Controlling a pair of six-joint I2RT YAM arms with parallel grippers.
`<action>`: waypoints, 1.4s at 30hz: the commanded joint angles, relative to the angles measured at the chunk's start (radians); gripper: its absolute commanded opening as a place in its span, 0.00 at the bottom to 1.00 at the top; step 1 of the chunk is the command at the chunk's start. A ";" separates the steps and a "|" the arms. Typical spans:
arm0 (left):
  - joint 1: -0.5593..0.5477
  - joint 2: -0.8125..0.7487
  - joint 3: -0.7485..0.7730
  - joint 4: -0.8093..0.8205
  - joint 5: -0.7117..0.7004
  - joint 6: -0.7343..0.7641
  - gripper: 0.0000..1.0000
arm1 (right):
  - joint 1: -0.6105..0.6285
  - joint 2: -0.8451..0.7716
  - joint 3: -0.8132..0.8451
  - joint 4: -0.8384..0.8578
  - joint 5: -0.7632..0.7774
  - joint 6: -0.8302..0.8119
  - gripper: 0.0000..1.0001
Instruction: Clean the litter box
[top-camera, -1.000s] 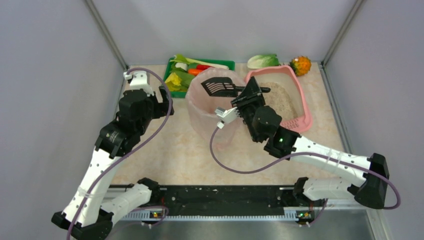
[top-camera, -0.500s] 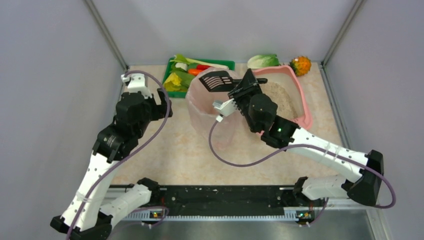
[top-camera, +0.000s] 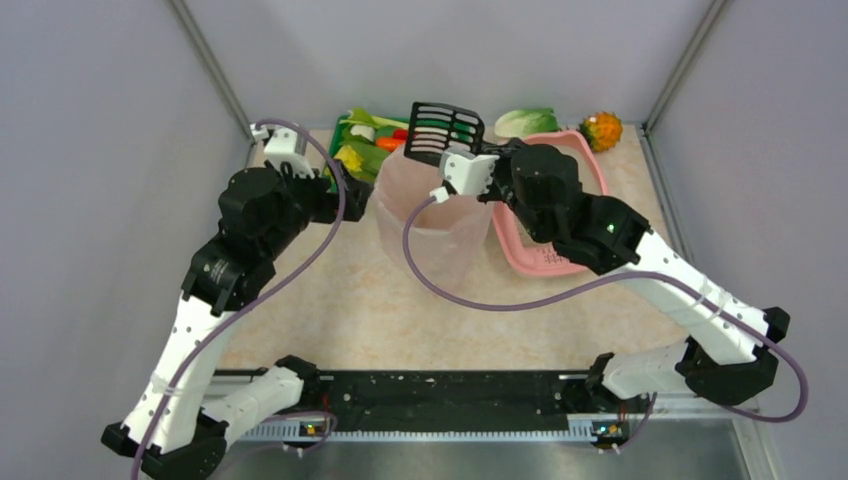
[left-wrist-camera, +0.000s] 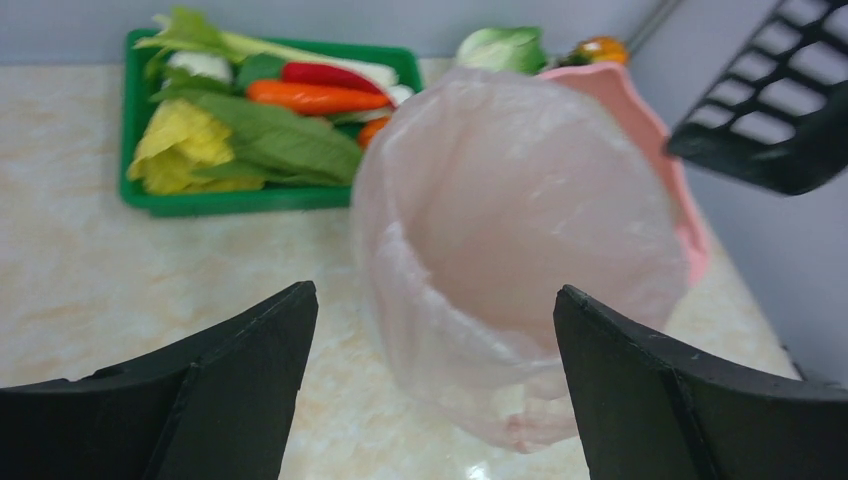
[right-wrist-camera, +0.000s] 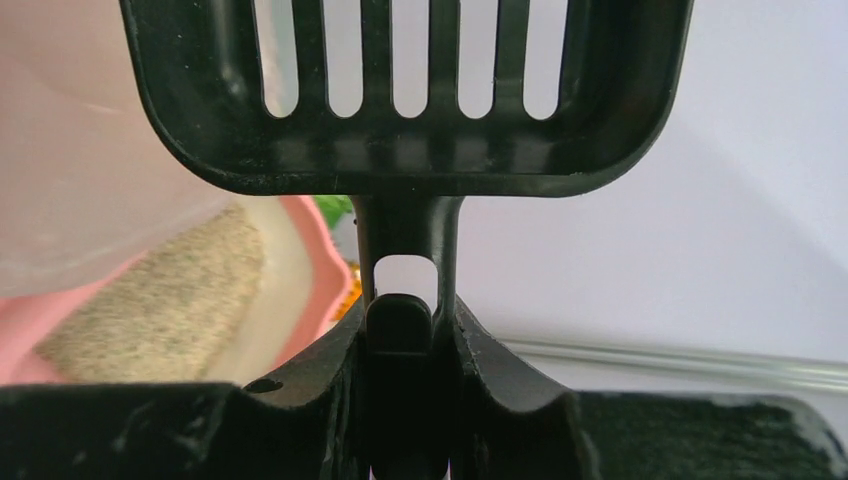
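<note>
Gripping black slotted plastic scoop (top-camera: 446, 130): right hand (right-wrist-camera: 402, 335), clamped, above translucent pink bag-lined bin (top-camera: 432, 215). Left hand (left-wrist-camera: 436, 310): spread wide, empty, beside bin. Pink rectangular plastic litter box (top-camera: 545, 258): tabletop (top-camera: 350, 300), just right of bin.

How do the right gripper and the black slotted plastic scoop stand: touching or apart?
Touching. The right wrist view shows the right gripper clamped on the handle of the scoop.

plain grey walls (top-camera: 450, 50) enclose a beige marbled table (top-camera: 350, 300).
</note>
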 joint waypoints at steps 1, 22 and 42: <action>0.003 0.029 0.085 0.174 0.271 -0.056 0.93 | -0.001 0.019 0.102 -0.273 -0.154 0.328 0.00; 0.004 0.151 0.093 0.204 0.641 -0.304 0.63 | -0.006 -0.074 0.103 -0.416 -0.476 0.505 0.00; 0.114 0.112 -0.045 0.343 0.766 -0.586 0.00 | -0.023 -0.213 -0.021 -0.233 -0.686 0.506 0.33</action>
